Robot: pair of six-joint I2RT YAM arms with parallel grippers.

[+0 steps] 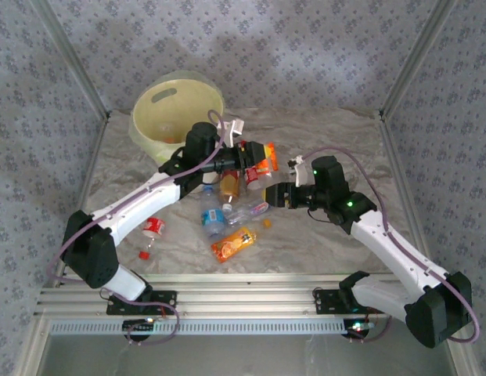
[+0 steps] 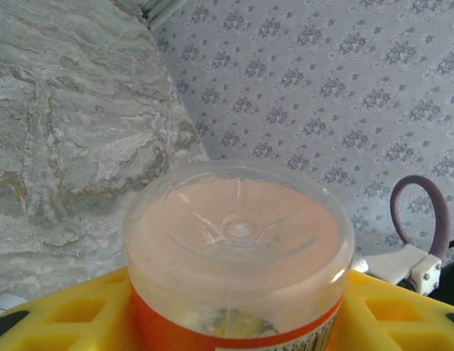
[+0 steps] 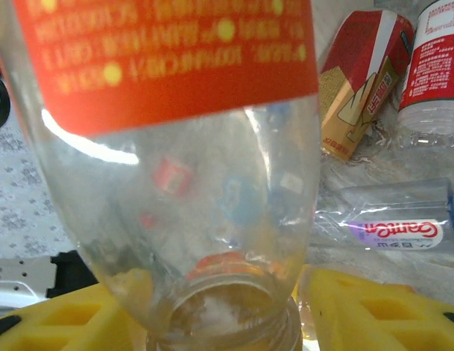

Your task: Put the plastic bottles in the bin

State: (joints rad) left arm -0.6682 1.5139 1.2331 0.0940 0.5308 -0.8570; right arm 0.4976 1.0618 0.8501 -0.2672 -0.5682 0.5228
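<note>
Left gripper (image 1: 257, 157) is clamping base of orange-label bottle (image 1: 264, 166); right gripper (image 1: 275, 193) straddling its neck, grip unclear. Bin (image 1: 153, 135) sitting at 10 o'clock, left arm nearer.

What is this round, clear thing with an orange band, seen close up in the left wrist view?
Observer: A plastic bottle, seen base-on. The top view shows it held sideways at the left gripper, above mid-table.
Visitor: Where should it go?
Observer: Into the cream-yellow bin, which stands at the table's far left corner, beyond the left arm.
Visitor: Any more bottles?
Observer: Several lie on the table, and a red-labelled bottle is the one nearest its near edge.
</note>
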